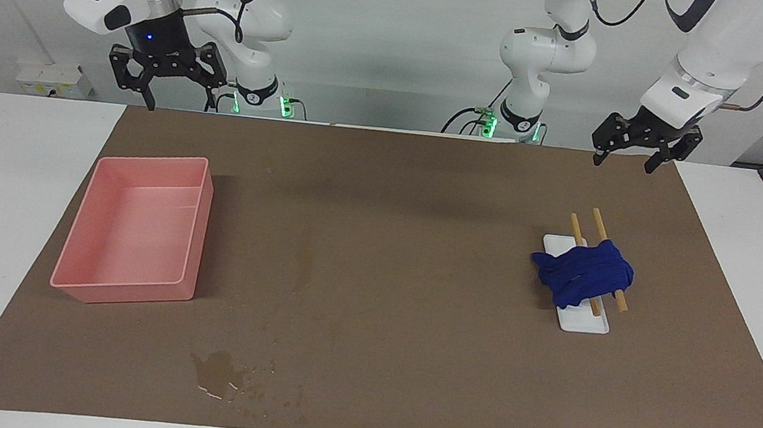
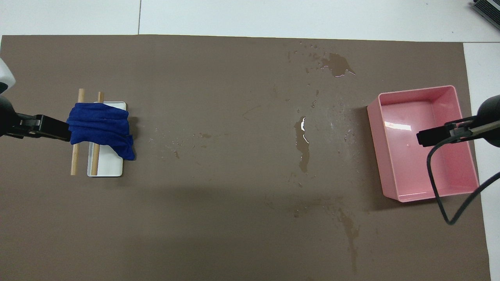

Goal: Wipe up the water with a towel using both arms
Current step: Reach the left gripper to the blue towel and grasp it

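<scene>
Water: [image 1: 305, 263] faint, narrow, darker-brown damp streak at the centre of the facing frame, on the brown mat [image 1: 409, 359]
Towel: [image 1: 583, 272] deep blue, heavily folded, draped over two wooden sticks [image 1: 600, 225] and a white tray [image 1: 586, 323], centre right of the facing frame
Blotch: [image 1: 219, 371] wider, glossy, with droplets, lower centre
Pink tray: [image 1: 73, 277] centre left
Left gripper: [image 1: 635, 159] upper right, raised over the mat's edge, fingers spread wide, holding nothing
Right gripper: [image 1: 182, 90] upper left, raised, fingers wide apart, holding nothing
</scene>
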You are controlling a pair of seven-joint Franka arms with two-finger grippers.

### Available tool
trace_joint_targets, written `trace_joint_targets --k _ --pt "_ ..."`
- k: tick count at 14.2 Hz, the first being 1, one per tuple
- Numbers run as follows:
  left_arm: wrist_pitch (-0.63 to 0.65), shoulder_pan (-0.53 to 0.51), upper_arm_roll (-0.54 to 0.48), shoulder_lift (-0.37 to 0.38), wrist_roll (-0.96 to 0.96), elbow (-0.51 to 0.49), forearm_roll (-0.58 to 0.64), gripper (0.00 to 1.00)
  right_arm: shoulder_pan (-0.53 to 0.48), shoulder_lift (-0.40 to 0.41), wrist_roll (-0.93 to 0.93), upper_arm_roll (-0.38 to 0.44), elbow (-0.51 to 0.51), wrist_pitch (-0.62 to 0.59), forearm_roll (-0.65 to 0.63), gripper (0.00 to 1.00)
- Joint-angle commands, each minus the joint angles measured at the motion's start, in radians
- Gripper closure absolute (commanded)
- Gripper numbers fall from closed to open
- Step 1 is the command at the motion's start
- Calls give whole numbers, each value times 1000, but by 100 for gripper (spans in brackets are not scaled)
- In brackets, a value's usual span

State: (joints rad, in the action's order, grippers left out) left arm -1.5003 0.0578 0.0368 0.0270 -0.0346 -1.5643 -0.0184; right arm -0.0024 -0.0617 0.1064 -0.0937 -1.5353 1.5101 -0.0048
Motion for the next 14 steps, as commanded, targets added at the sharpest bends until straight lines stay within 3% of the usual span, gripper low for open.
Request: trace_joint_targets --k 1,3,7,11,14 --pt "-38 14 -11 22 -7 -36 11 0 -13 -23 -10 -6 -23 -5 22 0" --pt "-69 13 -12 25 -5 -54 11 0 -13 -23 -10 -6 -22 -5 22 0" --pt "-357 -35 -23 88 112 -276 11 0 -13 -23 -10 -6 -23 -5 22 0" --pt "-598 -73 -25 10 217 -388 24 0 -13 -23 -10 -6 -22 -5 22 0" --pt "-708 -85 -25 -16 286 -465 75 0 -13 -23 -10 -6 -23 -5 22 0"
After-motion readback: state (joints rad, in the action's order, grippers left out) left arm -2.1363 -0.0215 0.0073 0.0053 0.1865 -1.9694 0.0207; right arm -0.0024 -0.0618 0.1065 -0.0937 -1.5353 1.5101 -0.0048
